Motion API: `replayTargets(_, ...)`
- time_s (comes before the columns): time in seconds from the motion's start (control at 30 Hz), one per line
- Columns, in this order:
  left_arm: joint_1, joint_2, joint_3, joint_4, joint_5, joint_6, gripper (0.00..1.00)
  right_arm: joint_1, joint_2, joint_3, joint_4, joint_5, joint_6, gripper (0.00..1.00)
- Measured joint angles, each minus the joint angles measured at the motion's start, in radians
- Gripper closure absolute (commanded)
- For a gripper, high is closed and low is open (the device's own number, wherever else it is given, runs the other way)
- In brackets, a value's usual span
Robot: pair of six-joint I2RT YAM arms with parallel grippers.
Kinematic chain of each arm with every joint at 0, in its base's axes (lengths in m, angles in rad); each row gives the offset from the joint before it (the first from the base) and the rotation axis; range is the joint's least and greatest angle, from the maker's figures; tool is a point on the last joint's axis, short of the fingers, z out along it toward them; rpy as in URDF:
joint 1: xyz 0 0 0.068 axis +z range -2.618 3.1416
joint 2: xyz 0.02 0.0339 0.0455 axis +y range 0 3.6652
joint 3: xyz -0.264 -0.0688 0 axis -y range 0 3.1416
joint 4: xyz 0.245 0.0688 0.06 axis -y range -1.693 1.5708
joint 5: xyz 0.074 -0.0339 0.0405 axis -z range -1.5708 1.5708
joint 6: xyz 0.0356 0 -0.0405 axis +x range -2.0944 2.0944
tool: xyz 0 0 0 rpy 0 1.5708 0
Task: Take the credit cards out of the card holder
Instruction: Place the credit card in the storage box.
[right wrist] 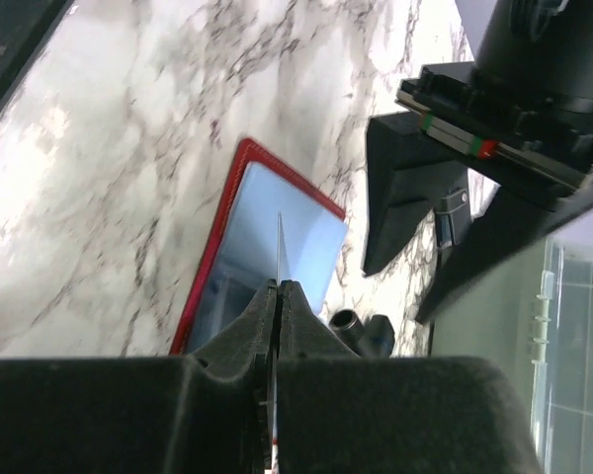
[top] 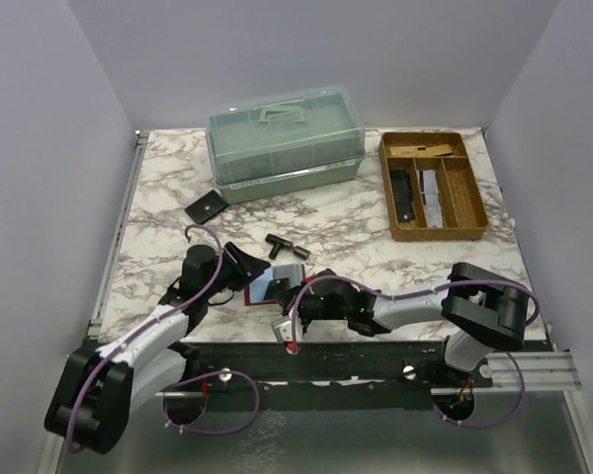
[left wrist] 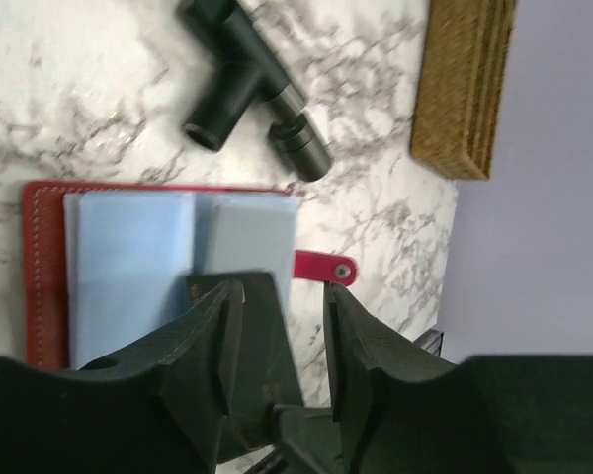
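Note:
A red card holder point(left wrist: 42, 267) lies open on the marble table, and it also shows in the top view point(top: 267, 288). Its pale blue and grey inner pockets lie side by side. My left gripper point(left wrist: 282, 291) is open and empty above the holder's far left part, over a dark flat piece. My right gripper point(right wrist: 278, 286) is shut on a thin card point(right wrist: 279, 247), seen edge-on and held upright above the holder point(right wrist: 212, 252). In the top view both grippers, left point(top: 245, 260) and right point(top: 296, 292), meet at the holder.
A black T-shaped fitting point(top: 280, 245) lies just beyond the holder, close to the left fingers point(left wrist: 242, 79). A green box with a clear lid point(top: 285, 143) stands at the back. A wooden compartment tray point(top: 433, 186) is at the back right. A black wallet point(top: 206, 207) lies to the left.

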Motion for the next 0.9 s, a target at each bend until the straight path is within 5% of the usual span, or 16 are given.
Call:
replayTargets(0.23, 0.0, -0.289, 0.137, -0.23, -0.143, 0.076, 0.28, -0.019, -0.028, 0.255, -0.313, -0.069, 0.191, 1.0)
replayTargets(0.43, 0.003, -0.447, 0.259, -0.38, -0.257, 0.142, 0.25, -0.104, -0.09, 0.346, -0.517, -0.207, 0.326, 1.0)
replayTargets(0.7, 0.005, -0.445, 0.334, -0.476, -0.282, 0.229, 0.17, -0.337, -0.23, 0.348, -0.772, -0.428, 0.447, 1.0)
replayTargets(0.9, 0.005, -0.331, 0.386, -0.471, -0.155, 0.352, 0.11, -0.507, -0.295, 0.422, -0.986, -0.555, 0.495, 1.0)
